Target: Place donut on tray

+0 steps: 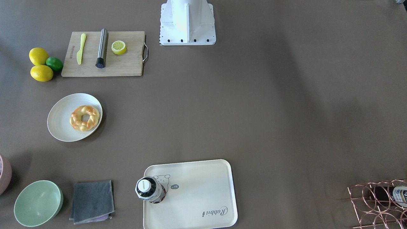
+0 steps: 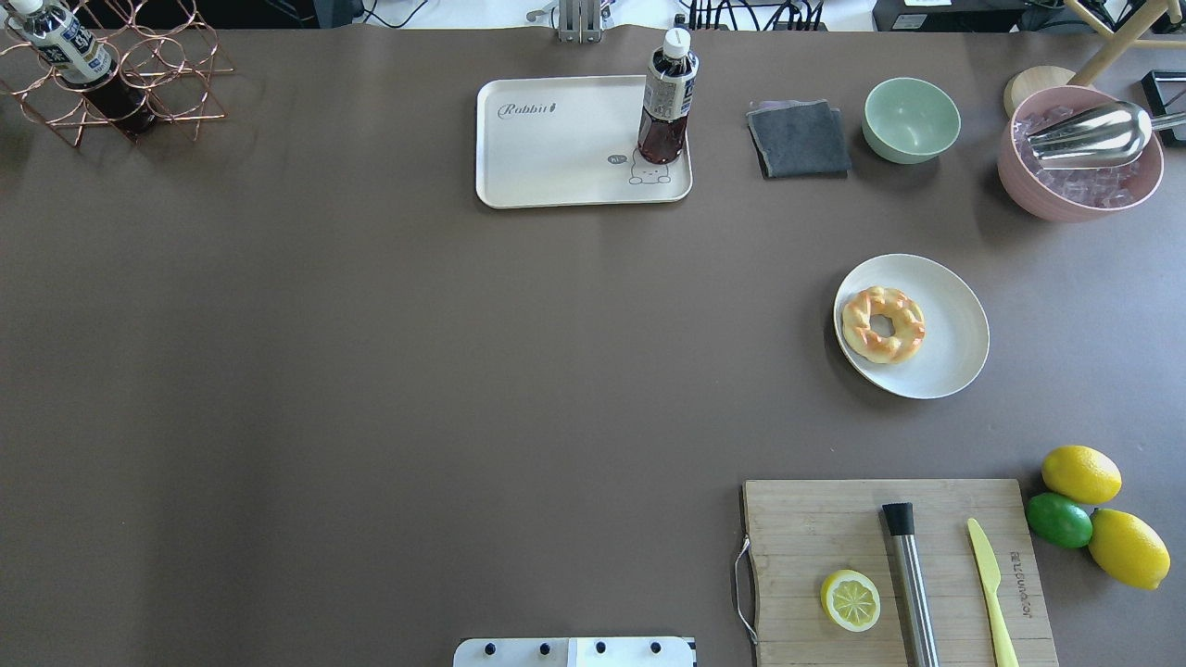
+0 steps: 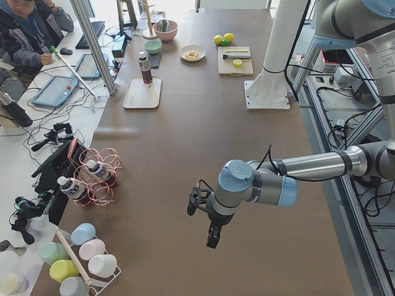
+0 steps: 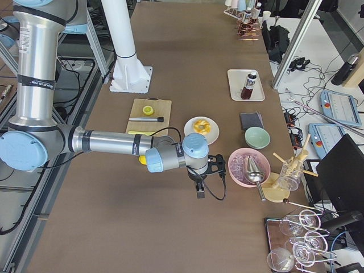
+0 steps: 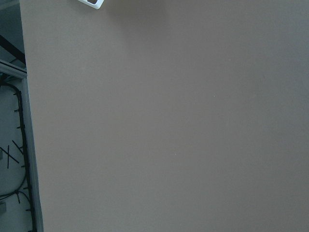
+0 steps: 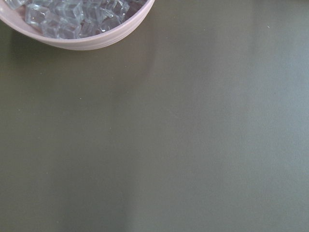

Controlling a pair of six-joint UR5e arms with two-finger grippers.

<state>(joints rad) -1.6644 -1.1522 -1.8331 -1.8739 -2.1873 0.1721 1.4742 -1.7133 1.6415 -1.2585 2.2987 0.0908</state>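
The braided yellow-orange donut [image 1: 84, 118] lies on a round off-white plate [image 1: 58, 122], on the robot's right side; it also shows in the overhead view [image 2: 883, 323]. The cream-white "Rabbit" tray [image 2: 556, 148] sits at the far edge of the table with a dark drink bottle [image 2: 665, 102] standing on one corner. My left gripper [image 3: 210, 231] shows only in the exterior left view, far from both, and it is open. My right gripper [image 4: 200, 187] shows only in the exterior right view, beside the pink bowl [image 4: 248, 166]; it is open too.
A wooden cutting board [image 2: 815, 528] holds a lemon half [image 2: 850, 599], a steel rod [image 2: 911, 579] and a yellow knife [image 2: 989, 574]. Two lemons and a lime [image 2: 1059, 519] lie beside it. A green bowl [image 2: 911, 119], grey cloth [image 2: 798, 137], ice-filled pink bowl [image 2: 1079, 153] and copper wire rack [image 2: 111, 74] line the far edge.
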